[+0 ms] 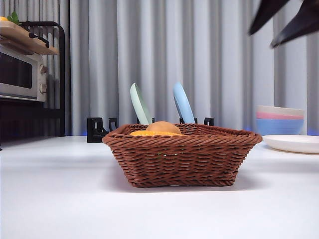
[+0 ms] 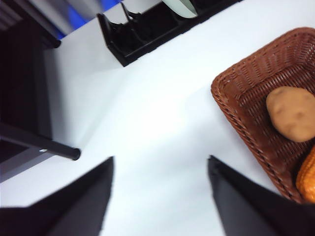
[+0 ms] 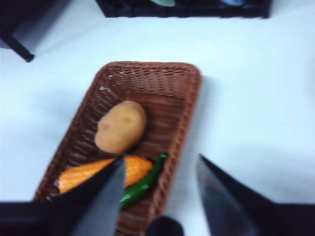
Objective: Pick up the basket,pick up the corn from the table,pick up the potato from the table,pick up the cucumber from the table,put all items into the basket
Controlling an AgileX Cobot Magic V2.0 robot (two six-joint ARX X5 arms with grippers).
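And here's the basket [image 1: 182, 154] sitting square on the white table [image 1: 60, 199], and looking down through the right wrist view it already carries the whole crop: the potato [image 3: 120, 126] sits in the middle, the corn [image 3: 101, 174] lies beside it nearer one end, and the slim green cucumber [image 3: 143, 181] is tucked against the corn along the basket's side wall, its long axis running roughly the same way as the basket's. The right claw [image 3: 157, 196] hangs off to the right of the basket, jaws spread wide and gripping nothing, with the corn and cucumber showing in the gap between them. In the front view it is the pair of dark tips at the top right corner, well above the rim. The left claw [image 2: 160, 196] is off to the basket's side over bare table, also released and empty, with the basket's corner and the potato just at the edge of its view. So to my eye all three vegetables are in, and nothing is left lying loose on the table. If anything still needs a nudge, the right arm is the nearer one, off to the right of the contents, while the left would have to swing inward across the rim. Behind the basket stands a black rack [image 1: 97, 130] holding two upright plates [image 1: 140, 104], with stacked bowls [image 1: 280, 119] away to the side.
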